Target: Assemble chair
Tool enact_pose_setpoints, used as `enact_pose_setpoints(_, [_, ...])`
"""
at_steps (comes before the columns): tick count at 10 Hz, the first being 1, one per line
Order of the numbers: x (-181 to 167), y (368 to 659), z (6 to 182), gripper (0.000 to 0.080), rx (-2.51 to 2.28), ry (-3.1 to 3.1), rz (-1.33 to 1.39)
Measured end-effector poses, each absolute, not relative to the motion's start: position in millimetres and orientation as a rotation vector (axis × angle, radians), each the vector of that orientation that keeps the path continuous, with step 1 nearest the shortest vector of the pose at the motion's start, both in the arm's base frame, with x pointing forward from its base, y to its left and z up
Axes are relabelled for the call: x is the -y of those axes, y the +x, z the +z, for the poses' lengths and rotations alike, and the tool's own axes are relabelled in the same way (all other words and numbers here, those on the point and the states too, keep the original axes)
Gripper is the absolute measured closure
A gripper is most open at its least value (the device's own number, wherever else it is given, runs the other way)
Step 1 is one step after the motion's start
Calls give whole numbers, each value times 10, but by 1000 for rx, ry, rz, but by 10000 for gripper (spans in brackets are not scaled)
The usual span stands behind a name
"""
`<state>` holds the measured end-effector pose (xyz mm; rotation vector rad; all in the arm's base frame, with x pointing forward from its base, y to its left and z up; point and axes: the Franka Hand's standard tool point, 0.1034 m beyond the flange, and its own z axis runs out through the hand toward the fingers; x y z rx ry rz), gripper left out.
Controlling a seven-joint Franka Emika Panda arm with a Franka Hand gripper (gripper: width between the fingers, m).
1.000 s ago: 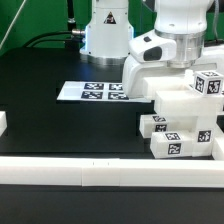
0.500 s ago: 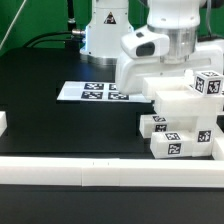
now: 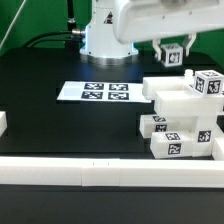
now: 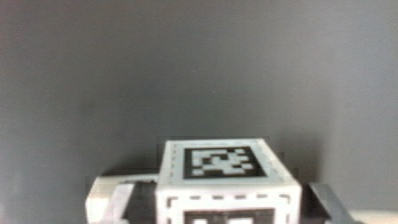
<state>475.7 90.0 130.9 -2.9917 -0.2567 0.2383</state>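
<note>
Raised near the top of the exterior view, toward its right: the white two-finger gripper (image 3: 172,47) of the Panda arm, fingers clamped on either side of a small matte-white plastic cube (image 3: 173,54) bearing a black-and-white square tag, held in the air well above the table. Confirmed in the wrist view: same small tagged cube (image 4: 221,178) close to the lens, one tag on its upper face and another on the face below, a dark finger (image 4: 336,202) pressed at one side and a second at the other, plain dark tabletop behind. Lower down on the exterior view's right, resting on the black matte table (image 3: 60,125): the partly built blocky white chair (image 3: 180,118), made of a thick slab on top, a tagged cube at its upper right corner, and several tagged chunky pieces stacked beneath, all touching one another. Well apart from the held cube, that cluster. Near the middle of the table, flat and fixed: the thin white marker board (image 3: 94,92) with its two rows of square tags. Along the near edge: a long white border rail (image 3: 110,171), just in front of the chair pieces. Behind the marker board: the white robot base (image 3: 105,38).
</note>
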Motion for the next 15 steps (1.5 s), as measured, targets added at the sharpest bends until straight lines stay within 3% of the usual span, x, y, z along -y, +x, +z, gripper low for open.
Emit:
enact_pose_setpoints(1, [-921, 4818, 1407, 522, 243, -2989, 245])
enact_pose_setpoints(4, [-924, 4826, 1380, 522, 246, -2990, 240])
enact_pose_setpoints(7, [-1145, 5162, 1493, 522, 327, -3007, 206])
enact_pose_setpoints(12, [-1169, 5178, 1224, 522, 343, -3020, 166])
enact_pose_setpoints(15, [-1114, 5201, 1220, 522, 350, -3018, 159])
